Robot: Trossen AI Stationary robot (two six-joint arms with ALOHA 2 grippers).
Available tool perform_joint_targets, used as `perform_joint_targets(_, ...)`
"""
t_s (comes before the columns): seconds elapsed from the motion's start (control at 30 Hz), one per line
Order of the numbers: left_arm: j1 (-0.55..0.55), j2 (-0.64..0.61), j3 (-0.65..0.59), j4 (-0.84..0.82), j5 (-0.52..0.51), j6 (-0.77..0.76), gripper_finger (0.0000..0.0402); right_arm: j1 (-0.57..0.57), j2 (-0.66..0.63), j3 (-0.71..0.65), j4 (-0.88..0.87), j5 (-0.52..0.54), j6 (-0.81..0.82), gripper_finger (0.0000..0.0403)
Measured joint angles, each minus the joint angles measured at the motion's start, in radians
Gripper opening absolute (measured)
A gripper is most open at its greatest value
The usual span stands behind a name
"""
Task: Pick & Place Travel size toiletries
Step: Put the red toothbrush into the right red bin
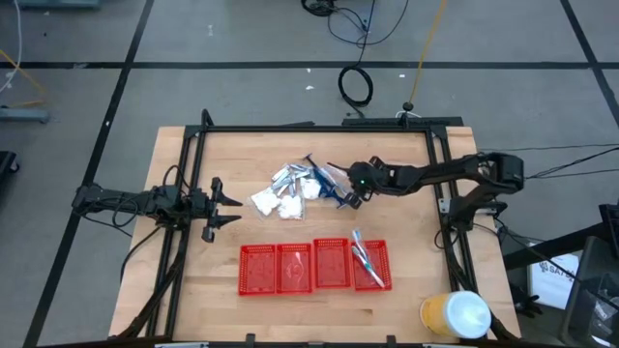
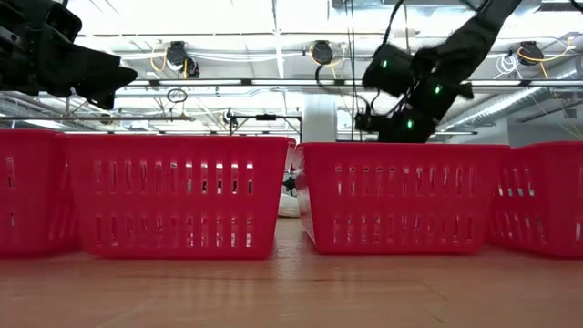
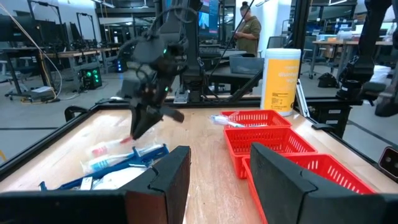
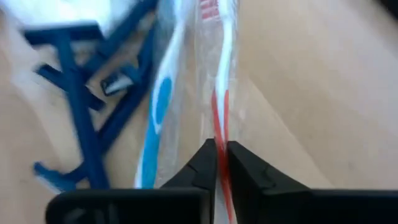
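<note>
Because the clear-wrapped toothbrush with the red stripe (image 4: 219, 93) runs straight away from the right gripper (image 4: 221, 163), its long axis in line with the reach of the fingers, the coming lift turns on a pinch across the narrow handle. In the right wrist view the two dark fingers stand almost closed, with only a thin gap between them, and the red handle runs into that gap; they look shut on it or very nearly so. A second wrapped toothbrush with a blue stripe (image 4: 157, 112) lies just beside it, almost parallel, and the dark blue razors (image 4: 81, 106) lie crossed on the far side of that.

From above, the right gripper (image 1: 354, 190) is low over the right edge of the pile of toiletries (image 1: 295, 188) in the middle of the table (image 1: 184, 290), the arm stretched in from the right side. The row of red baskets (image 1: 314, 266) sits nearer the front edge, and the rightmost one already holds a few wrapped toothbrushes (image 1: 366, 259).

The left gripper (image 1: 224, 206) waits well to the left of the pile, its fingers partly open and empty. The right arm is plainly the nearer.
</note>
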Motion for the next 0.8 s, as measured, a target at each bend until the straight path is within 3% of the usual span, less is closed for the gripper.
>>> perform_joint_targets(0.3, 0.0, 0.0, 0.0, 0.0, 0.0, 0.0, 0.0166, 0.174, -0.253, 0.0, -0.101, 0.025, 0.084, 0.0009)
perform_joint_targets(0.57, 0.0, 0.0, 0.0, 0.0, 0.0, 0.0, 0.0166, 0.539, -0.404, 0.0, -0.236, 0.104, 0.367, 0.0007)
perform_joint_targets(0.8, 0.0, 0.0, 0.0, 0.0, 0.0, 0.0, 0.0166, 0.852, -0.388, 0.002, -0.205, 0.258, 0.656, 0.0006)
